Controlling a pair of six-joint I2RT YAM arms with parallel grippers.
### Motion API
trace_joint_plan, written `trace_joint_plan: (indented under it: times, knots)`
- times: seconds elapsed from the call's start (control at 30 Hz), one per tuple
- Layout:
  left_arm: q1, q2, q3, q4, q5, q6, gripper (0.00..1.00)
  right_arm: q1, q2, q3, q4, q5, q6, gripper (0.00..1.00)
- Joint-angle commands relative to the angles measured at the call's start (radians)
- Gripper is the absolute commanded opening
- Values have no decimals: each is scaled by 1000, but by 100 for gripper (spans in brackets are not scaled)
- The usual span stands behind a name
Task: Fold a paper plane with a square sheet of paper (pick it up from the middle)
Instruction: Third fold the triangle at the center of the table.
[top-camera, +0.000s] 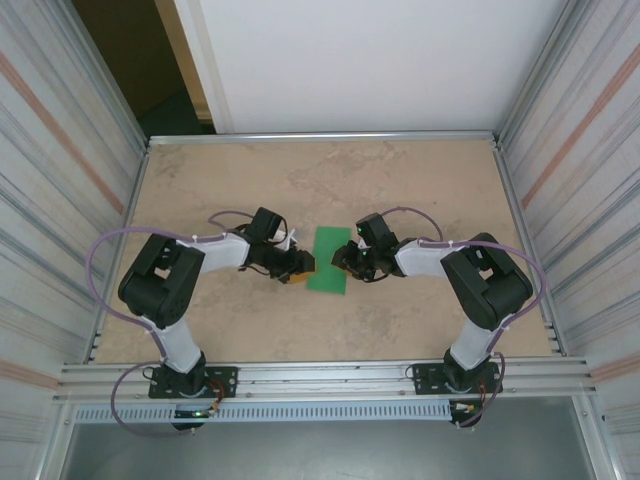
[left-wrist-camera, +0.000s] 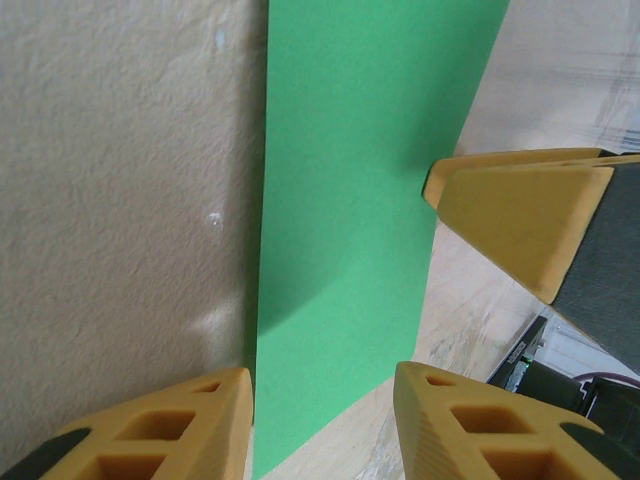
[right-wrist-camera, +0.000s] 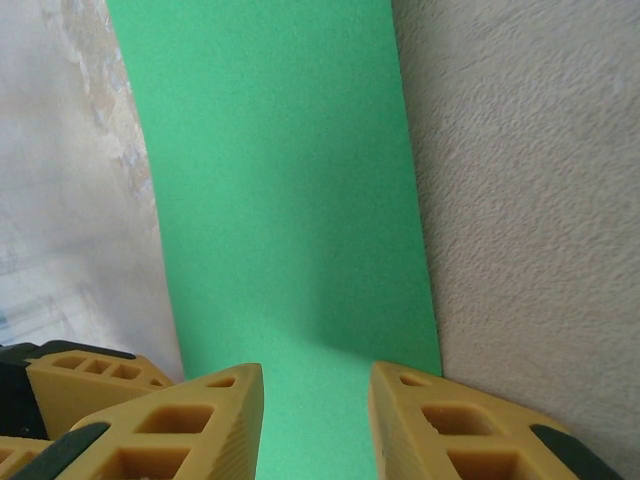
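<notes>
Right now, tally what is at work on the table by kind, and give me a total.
Green paper sheet: 1
End effectors: 2, the left end effector and the right end effector, both partly open, one at each side of the sheet
Total: 3

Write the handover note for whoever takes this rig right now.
Left gripper: partly open, low over the paper's left long edge, holding nothing.
Right gripper: partly open, low over the opposite edge, holding nothing.
Square sheet of paper: flat on the table between the two grippers. It shows as a narrow rectangle, so a first half fold looks done, though the layers can't be seen.
Left to do: all the remaining folds; no tip or dart shape yet.
</notes>
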Motion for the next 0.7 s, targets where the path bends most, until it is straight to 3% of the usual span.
trace_joint_plan:
  times: [0.0,0.33,0.67]
  knots:
    - [-3,23,32,-31,40,36,42,-6,54,-45,-91,37,-1,34]
    - [-2,47,65,-96,-11,60,45,-10,53,-41,-94,34,-2,34]
    - [1,80,61,5,112,28,39,-12,57,-39,-93,30,-4,33]
